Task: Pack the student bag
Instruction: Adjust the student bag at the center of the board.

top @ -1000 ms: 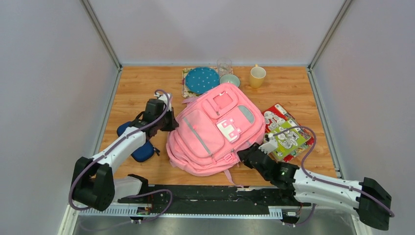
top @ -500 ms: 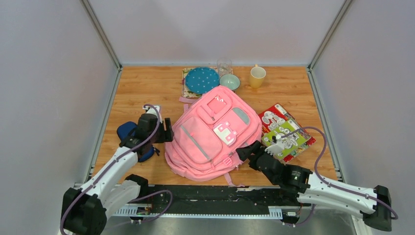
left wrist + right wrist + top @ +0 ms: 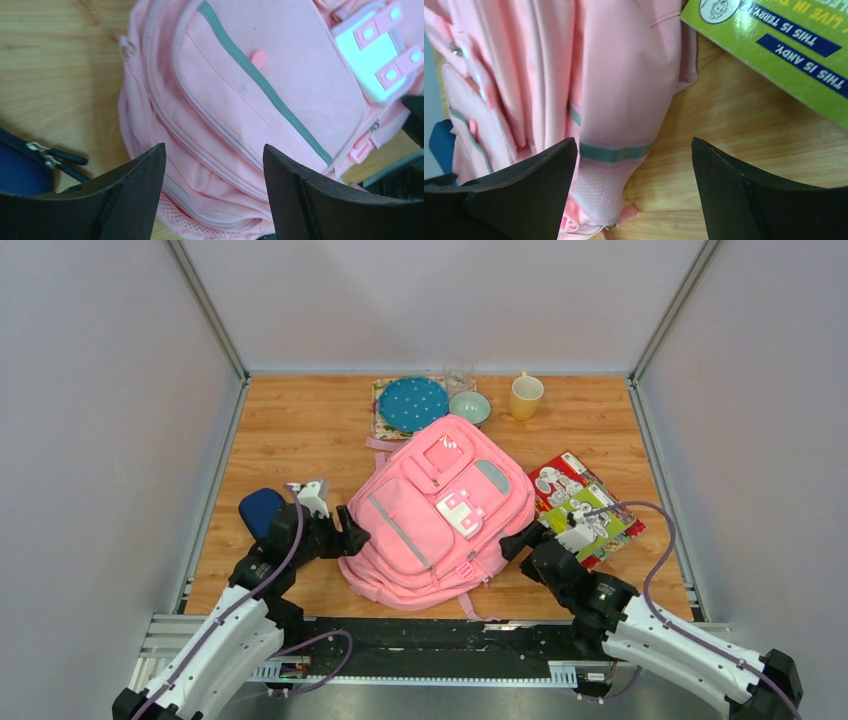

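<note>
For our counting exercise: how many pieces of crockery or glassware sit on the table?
4, all along the far edge: a blue plate, a teal bowl, a clear glass, a yellow mug. The backpack may hide more.

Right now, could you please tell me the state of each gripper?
Left gripper: open, holding nothing, jaws spread facing the pink backpack.
Right gripper: open, holding nothing, at the backpack's edge.

Wood table (image 3: 300, 420), grey walls (image 3: 100, 440), alu corner posts (image 3: 206, 305)
</note>
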Action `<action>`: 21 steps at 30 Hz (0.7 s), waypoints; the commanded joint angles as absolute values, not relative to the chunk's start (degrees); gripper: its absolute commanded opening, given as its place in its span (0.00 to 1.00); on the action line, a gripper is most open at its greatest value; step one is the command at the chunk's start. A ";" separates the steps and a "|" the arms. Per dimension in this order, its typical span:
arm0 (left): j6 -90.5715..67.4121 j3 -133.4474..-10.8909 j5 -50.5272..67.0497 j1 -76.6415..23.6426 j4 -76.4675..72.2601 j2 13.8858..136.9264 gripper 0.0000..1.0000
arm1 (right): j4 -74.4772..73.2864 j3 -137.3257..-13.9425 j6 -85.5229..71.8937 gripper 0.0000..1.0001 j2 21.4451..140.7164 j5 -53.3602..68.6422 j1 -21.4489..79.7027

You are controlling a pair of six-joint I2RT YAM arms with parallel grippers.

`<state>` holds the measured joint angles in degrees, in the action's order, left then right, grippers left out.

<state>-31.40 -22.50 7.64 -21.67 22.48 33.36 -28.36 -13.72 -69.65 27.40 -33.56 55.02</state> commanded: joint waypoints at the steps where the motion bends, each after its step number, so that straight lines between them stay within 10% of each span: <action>1: -37.00 -20.92 9.85 -28.01 22.94 29.19 0.79 | -18.49 -14.15 -62.41 0.88 30.76 -22.26 46.60; 13: -46.05 -17.22 -12.81 -63.06 12.05 36.46 0.79 | -4.05 -12.65 -61.17 0.79 37.70 -13.71 42.54; 18: -46.41 -18.54 -16.43 -69.25 3.81 45.85 0.79 | -3.25 -13.09 -62.84 0.15 39.11 -12.14 42.45; 21: -46.67 -18.90 -18.97 -73.29 -1.90 50.25 0.78 | -5.18 -14.23 -63.72 0.00 37.36 -11.08 42.54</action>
<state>-44.95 -17.54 -13.37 -69.65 9.08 45.08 -8.45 -12.03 -61.80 39.42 -15.73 42.06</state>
